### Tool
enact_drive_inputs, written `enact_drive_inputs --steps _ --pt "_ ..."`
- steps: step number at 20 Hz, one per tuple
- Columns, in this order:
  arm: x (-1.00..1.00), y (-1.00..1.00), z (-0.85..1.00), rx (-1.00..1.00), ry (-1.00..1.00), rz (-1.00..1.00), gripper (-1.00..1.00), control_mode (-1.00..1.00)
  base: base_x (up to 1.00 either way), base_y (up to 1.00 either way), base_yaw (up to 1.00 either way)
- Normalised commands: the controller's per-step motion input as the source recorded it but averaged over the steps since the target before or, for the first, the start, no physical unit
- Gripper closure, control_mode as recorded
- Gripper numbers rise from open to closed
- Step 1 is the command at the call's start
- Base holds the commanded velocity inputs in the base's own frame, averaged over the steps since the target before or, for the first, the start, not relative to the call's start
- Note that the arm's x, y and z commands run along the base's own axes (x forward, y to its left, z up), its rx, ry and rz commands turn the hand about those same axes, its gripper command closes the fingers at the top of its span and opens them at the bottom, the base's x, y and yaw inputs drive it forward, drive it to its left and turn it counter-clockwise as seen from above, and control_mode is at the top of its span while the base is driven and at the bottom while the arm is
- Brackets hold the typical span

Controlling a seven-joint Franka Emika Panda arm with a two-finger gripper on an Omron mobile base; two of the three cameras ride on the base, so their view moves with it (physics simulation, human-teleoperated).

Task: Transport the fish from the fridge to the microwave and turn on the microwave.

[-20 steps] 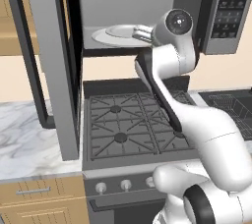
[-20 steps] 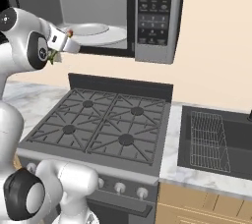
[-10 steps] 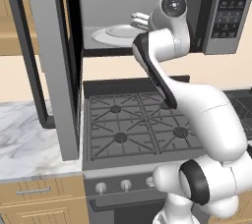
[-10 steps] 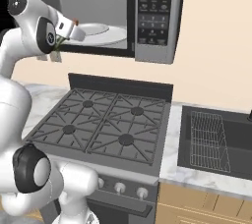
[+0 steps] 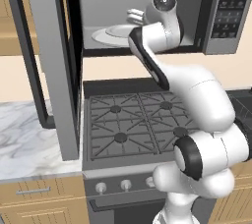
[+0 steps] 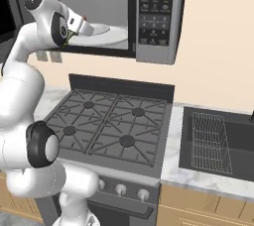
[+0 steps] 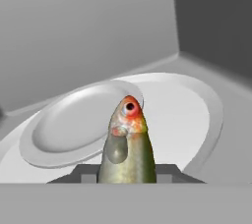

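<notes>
Jaws apparently clamping fish, gripper inside microwave, over turntable plate

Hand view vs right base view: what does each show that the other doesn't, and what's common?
Hand view: the fish close up, orange head with a dark eye, held between the fingers and pointing at the white plate, above its surface.

Right base view: the stove, the sink rack, the microwave's button panel and the arm reaching in.

Both: the microwave interior and its plate.
</notes>
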Motion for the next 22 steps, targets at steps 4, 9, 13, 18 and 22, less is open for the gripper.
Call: enact_drive_inputs --steps 4,9,13,18,22 --pt "0.54 0.00 0.00 0.00 0.11 0.00 1.00 -1.00 0.00 0.00 0.00" --pt "0.48 0.00 0.00 0.00 0.11 0.00 1.00 -1.00 0.00 0.00 0.00" --pt "0.42 0.00 0.00 0.00 0.08 0.00 1.00 -1.00 0.00 0.00 0.00" --pt "0.38 0.02 0.00 0.00 0.01 0.00 1.00 -1.00 0.00 0.00 0.00" --pt "0.28 0.06 0.00 0.00 0.00 0.00 1.00 -1.00 0.00 0.00 0.00"
